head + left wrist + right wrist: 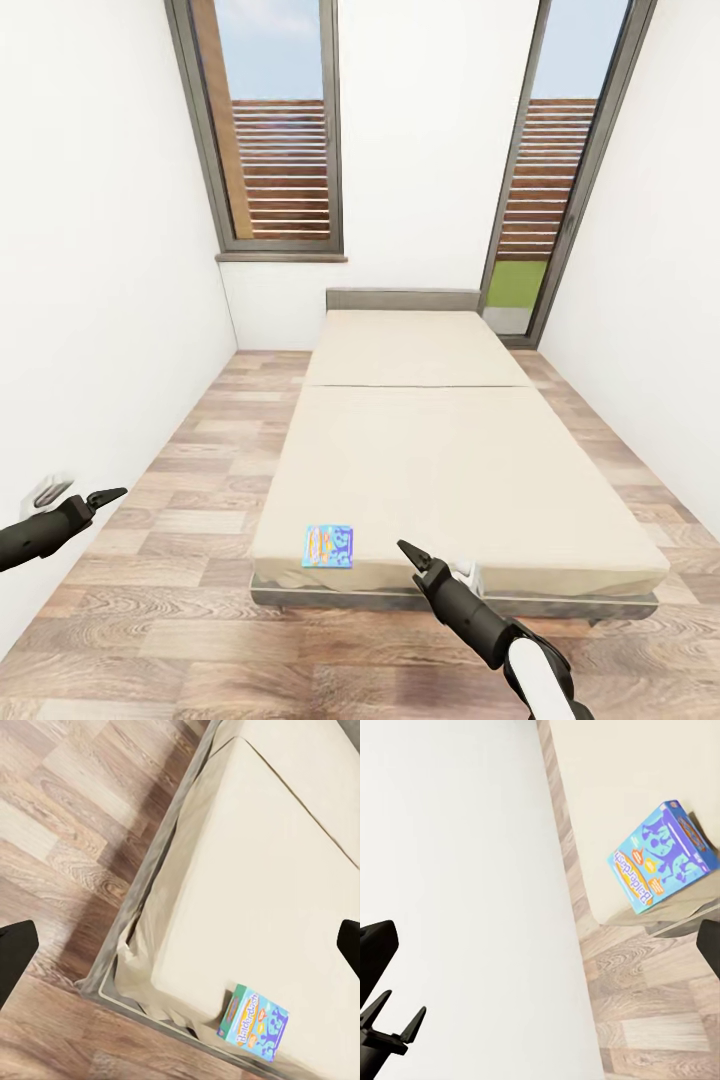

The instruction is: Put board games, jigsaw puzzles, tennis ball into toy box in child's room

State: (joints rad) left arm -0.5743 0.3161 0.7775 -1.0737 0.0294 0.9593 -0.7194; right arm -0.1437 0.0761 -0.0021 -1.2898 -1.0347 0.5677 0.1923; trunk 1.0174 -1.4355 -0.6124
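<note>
head view: bed [450, 460] fills mid room, beige mattress, grey headboard at the far end under white wall between two tall windows [280, 150] with brown slats.
head view, board game [328, 546]: blue box with orange-yellow art, lying flat at the near edge of the mattress, toward its left corner.
head view, left gripper [108, 495]: low at left, over the plank floor [180, 520] by the wall, well apart from the box; fingers spread wide open.
head view, right gripper [418, 562]: at the bed's near edge, just right of the box, not touching; jaw gap can't be told.
left wrist view: bed corner [247, 892] from above, board game [253, 1023] flat near the mattress edge; dark fingertips [15, 956] at both sides, spread wide, nothing between.
right wrist view: board game [660, 856] on the mattress edge, white wall [457, 870] alongside; fingertips [376, 949] far apart at either side, empty; left gripper [390, 1027] seen with its tips wide apart.
</note>
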